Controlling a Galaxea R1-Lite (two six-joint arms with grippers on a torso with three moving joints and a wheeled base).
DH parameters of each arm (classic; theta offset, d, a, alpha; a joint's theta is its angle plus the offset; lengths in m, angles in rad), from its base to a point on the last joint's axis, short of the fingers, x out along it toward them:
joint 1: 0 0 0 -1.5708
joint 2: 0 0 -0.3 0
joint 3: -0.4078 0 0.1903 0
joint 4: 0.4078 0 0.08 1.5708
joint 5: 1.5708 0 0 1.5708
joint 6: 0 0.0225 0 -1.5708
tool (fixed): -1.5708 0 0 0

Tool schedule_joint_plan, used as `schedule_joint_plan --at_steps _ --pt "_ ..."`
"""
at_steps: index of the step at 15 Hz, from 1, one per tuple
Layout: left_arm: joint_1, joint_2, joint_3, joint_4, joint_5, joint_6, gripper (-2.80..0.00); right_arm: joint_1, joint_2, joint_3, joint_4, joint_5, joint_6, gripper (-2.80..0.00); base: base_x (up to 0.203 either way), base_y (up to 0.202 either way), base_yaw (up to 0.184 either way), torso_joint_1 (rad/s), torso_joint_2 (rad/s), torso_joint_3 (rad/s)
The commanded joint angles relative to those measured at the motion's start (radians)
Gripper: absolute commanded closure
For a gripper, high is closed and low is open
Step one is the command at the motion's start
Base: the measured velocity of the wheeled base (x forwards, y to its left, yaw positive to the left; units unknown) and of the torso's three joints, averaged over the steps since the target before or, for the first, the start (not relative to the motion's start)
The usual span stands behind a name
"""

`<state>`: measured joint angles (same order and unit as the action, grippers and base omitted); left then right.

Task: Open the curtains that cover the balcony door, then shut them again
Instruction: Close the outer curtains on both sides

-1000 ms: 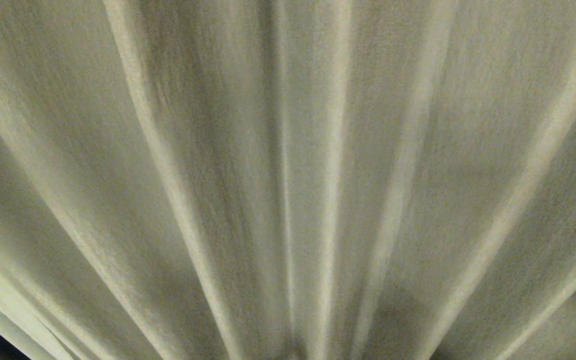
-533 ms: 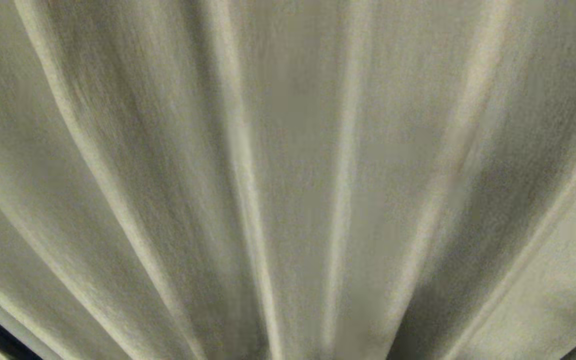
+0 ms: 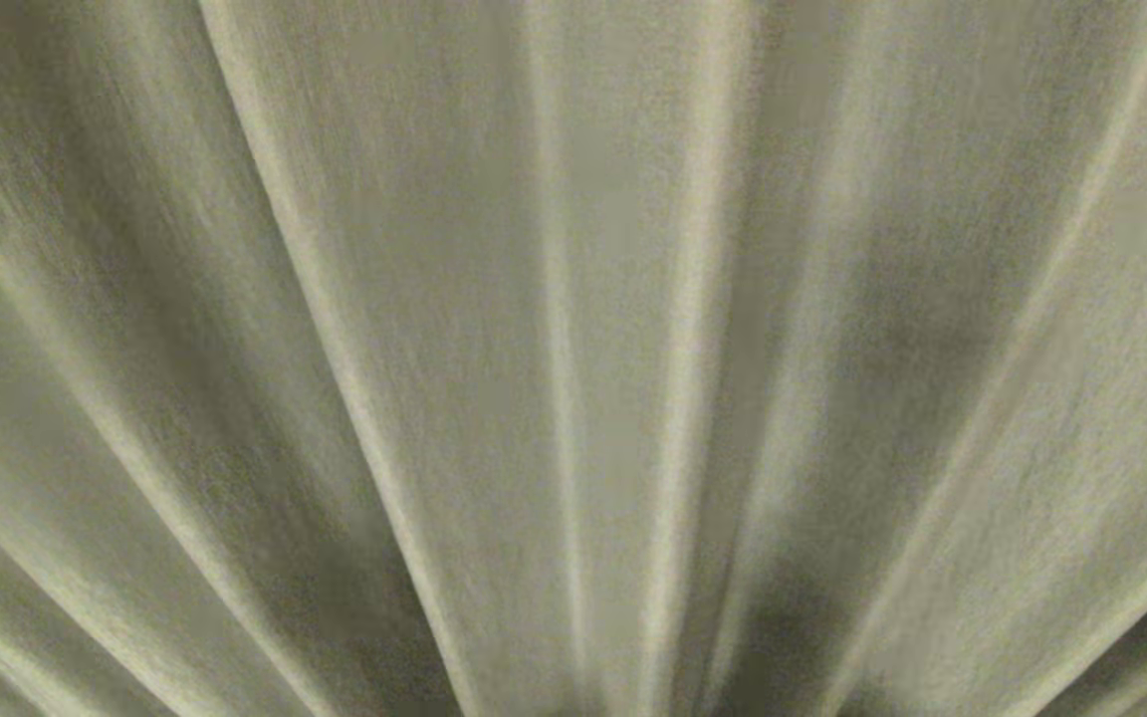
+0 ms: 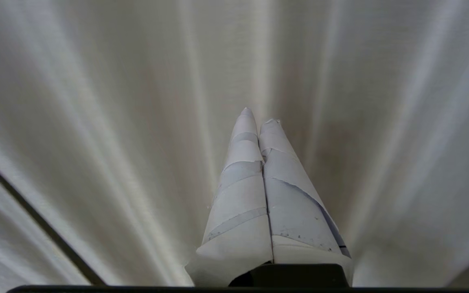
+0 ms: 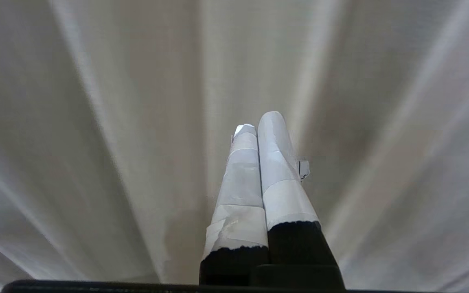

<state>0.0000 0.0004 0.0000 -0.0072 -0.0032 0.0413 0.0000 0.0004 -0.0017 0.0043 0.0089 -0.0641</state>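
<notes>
The curtains (image 3: 573, 358) are seen drawn in pleats across every view, the door hidden behind them, while the left pincer (image 4: 257, 116) and right pincer (image 5: 259, 122) are pressed closed and empty before the cloth, so no opening is judged begun.

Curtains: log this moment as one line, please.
curtains: drawn, fill head view | left gripper: shut, empty | right gripper: shut, empty | door: unseen
</notes>
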Motion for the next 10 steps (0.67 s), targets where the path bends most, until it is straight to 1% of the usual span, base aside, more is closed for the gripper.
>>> schedule_joint_plan --at_steps 1,3,6,8,9,10 --pt "0.0 0.0 0.0 0.0 0.0 0.0 0.0 0.0 0.0 0.0 0.0 0.002 -0.02 0.0 0.0 0.0 0.0 0.0 0.0 0.0" --pt "0.0 0.0 0.0 0.0 0.0 0.0 0.0 0.0 0.0 0.0 0.0 0.002 -0.006 0.0 0.0 0.0 0.0 0.0 0.0 0.0" --pt "0.0 0.0 0.0 0.0 0.0 0.0 0.0 0.0 0.0 0.0 0.0 0.029 -0.043 0.0 0.0 0.0 0.0 0.0 0.0 0.0" --pt "0.0 0.0 0.0 0.0 0.0 0.0 0.0 0.0 0.0 0.0 -0.001 0.031 -0.066 0.0 0.0 0.0 0.0 0.0 0.0 0.0" --pt "0.0 0.0 0.0 0.0 0.0 0.0 0.0 0.0 0.0 0.0 -0.001 0.031 -0.084 0.0 0.0 0.0 0.0 0.0 0.0 0.0" --pt "0.0 0.0 0.0 0.0 0.0 0.0 0.0 0.0 0.0 0.0 -0.003 0.039 -0.131 0.0 0.0 0.0 0.0 0.0 0.0 0.0"
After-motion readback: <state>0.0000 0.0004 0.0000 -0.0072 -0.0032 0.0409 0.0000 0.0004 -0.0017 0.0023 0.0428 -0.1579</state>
